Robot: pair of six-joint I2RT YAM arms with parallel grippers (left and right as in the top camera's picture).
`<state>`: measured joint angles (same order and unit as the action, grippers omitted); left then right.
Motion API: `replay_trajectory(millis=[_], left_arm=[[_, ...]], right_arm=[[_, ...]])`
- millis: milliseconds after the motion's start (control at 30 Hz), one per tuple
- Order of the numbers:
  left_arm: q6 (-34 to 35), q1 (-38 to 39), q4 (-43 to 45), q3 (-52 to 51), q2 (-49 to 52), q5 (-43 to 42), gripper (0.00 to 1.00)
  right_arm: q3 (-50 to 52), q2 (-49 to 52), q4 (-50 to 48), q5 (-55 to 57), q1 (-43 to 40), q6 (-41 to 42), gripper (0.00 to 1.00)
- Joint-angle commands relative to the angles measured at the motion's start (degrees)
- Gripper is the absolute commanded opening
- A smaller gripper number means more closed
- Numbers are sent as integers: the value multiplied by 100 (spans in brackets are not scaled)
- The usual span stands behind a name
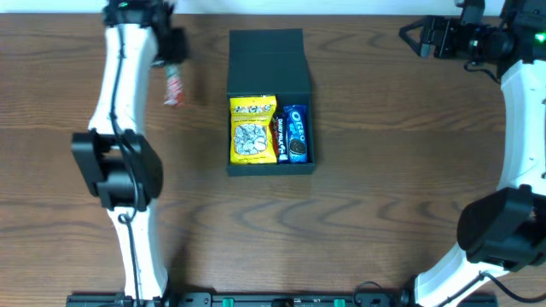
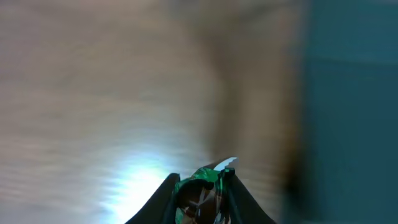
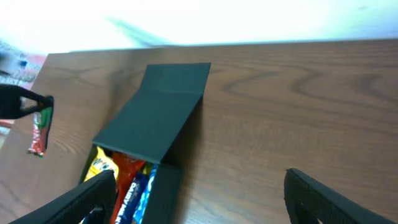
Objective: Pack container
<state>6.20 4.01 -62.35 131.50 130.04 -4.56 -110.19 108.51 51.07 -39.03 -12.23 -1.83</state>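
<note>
Brown wood-grain desk (image 1: 375, 170) all around, with a bright pale strip along its far edge. One container (image 1: 266, 60) sits on it: dark teal-green, matte cardboard, roughly square, with its hinged flap lid thrown open toward the far edge, so you can see straight inside from overhead.

It sits between the two sets of fingers, closer to the left ones and a bit nearer the arm bases than either.

Count inside it is four packets, standing side by side:
- one yellow packet (image 1: 252, 130) on the side toward the left fingers
- one blue Oreo packet (image 1: 296, 134) on the side toward the right fingers
- one orange-red packet (image 3: 127, 171) squeezed between them (only really visible from the right wrist view)
- one dark blue Dairy Milk packet beside the Oreo

Left fingers (image 1: 173, 61) are clamped on a fifth one, a small red, white and green packet (image 1: 174, 88) hanging down from them. The left wrist view is heavily blurred, but you can see both fingers pinching it.

Right fingers (image 1: 414, 37) are spread wide with nothing between them, well apart from the container at the far right of the desk.
</note>
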Motion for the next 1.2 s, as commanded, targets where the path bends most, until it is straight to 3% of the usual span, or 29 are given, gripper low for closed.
replay_trajectory(millis=[0, 233, 400, 733, 767, 833, 867, 1067, 1167], left_arm=[[807, 704, 31, 186, -267, -999, 22], [1792, 2175, 44, 184, 42, -857, 21], [2660, 2736, -142, 184, 201, -525, 16], [2855, 2968, -535, 127, 374, -74, 18], [2859, 2968, -509, 96, 374, -81, 26], [2857, 2968, -496, 96, 374, -81, 72], [2850, 2966, -470, 98, 374, -85, 77], [2586, 2822, -426, 175, 236, -293, 73], [2411, 2579, -365, 363, 39, -229, 67]], right_arm=[[7, 24, -66, 197, -59, 227, 88], [7, 24, -92, 474, -275, 417, 91], [7, 24, -92, 472, -431, 415, 93], [7, 22, -116, 472, -511, 389, 98], [7, 24, -129, 472, -511, 389, 99], [7, 22, -144, 472, -511, 389, 99], [7, 24, -149, 472, -511, 389, 99], [7, 24, -144, 472, -498, 389, 97], [13, 24, -114, 474, -426, 328, 88]])
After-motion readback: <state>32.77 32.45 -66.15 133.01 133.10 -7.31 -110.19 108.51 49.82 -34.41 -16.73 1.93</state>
